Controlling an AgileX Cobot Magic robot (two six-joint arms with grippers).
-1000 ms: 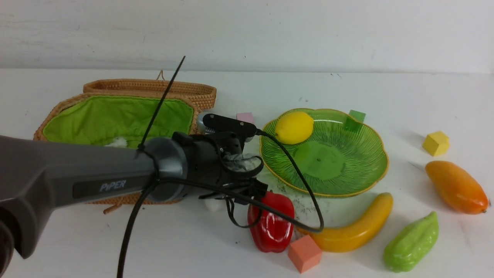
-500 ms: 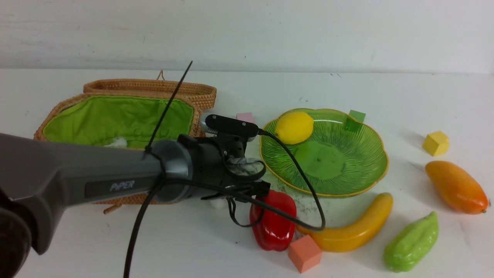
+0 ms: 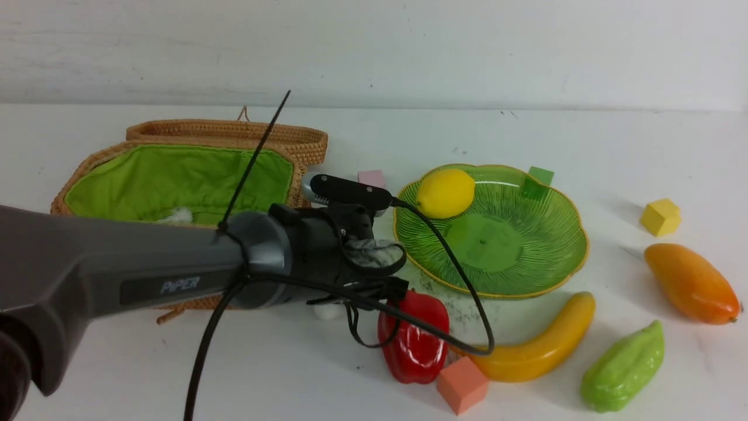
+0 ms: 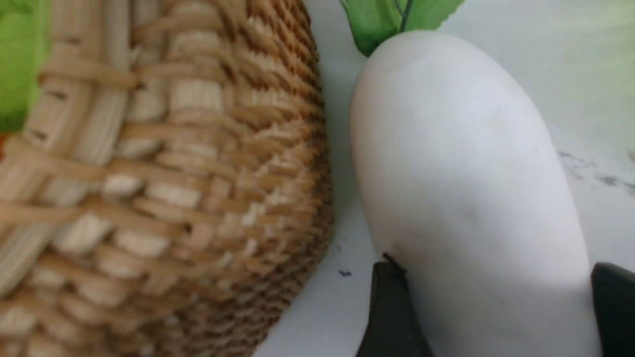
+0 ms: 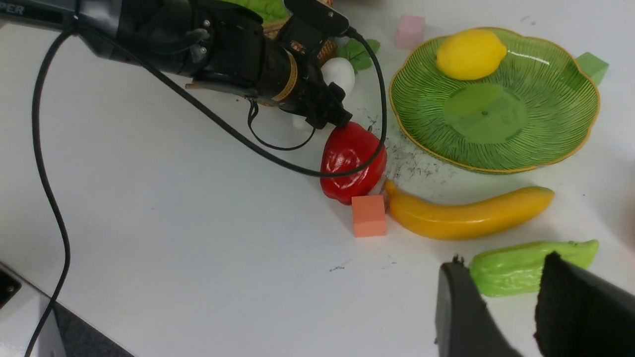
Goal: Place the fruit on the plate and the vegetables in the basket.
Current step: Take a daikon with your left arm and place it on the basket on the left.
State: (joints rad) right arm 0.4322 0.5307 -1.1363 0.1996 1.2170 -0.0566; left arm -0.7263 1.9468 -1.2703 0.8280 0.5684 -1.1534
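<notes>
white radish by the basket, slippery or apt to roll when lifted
Probably slippery: the white radish looks smooth and rounded where the left hand holds it. Likely stiff and light, apparently a moulded toy. If it slips out, its oval body could roll against the basket.

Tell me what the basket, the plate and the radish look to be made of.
The basket: woven wicker or rattan, tan and matte; separate strands show up close. The plate: translucent green glass or plastic, I cannot tell which; glossy, with bright highlights on its ribs. The radish: smooth, matte white body, probably plastic or foam; no glare on it.
</notes>
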